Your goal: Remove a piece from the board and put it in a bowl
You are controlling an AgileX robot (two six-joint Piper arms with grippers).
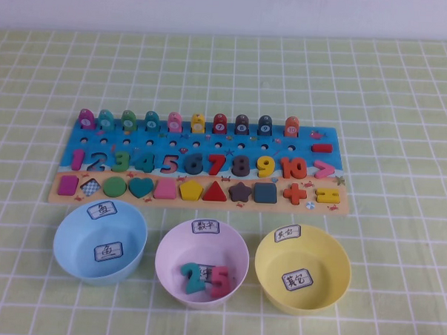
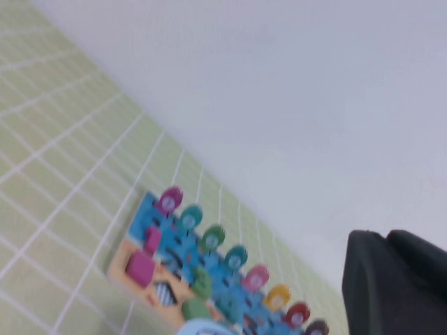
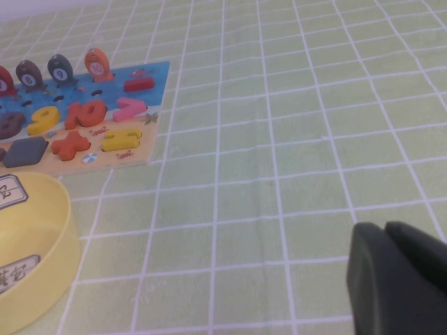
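The board (image 1: 320, 208) lies across the middle of the table with numbers, shapes and pegs on it. The green disc (image 1: 116, 186) sits in its lower strip, third from the left, next to the teal heart. The yellow bowl (image 1: 337, 250) stands in front of the board's right end and is empty. Neither arm shows in the high view. My left gripper (image 2: 385, 239) hangs high off the board's left end, fingers together, empty; the board (image 2: 119, 258) and disc (image 2: 196, 309) show below it. My right gripper (image 3: 385, 229) is shut and empty over bare cloth right of the bowl (image 3: 42, 262) and the board (image 3: 150, 91).
A light blue bowl (image 1: 71, 227) stands empty at the front left. A pink bowl (image 1: 169, 248) in the middle holds a teal 2 and a red 5. A green checked cloth (image 1: 402, 146) covers the table, with a white wall behind.
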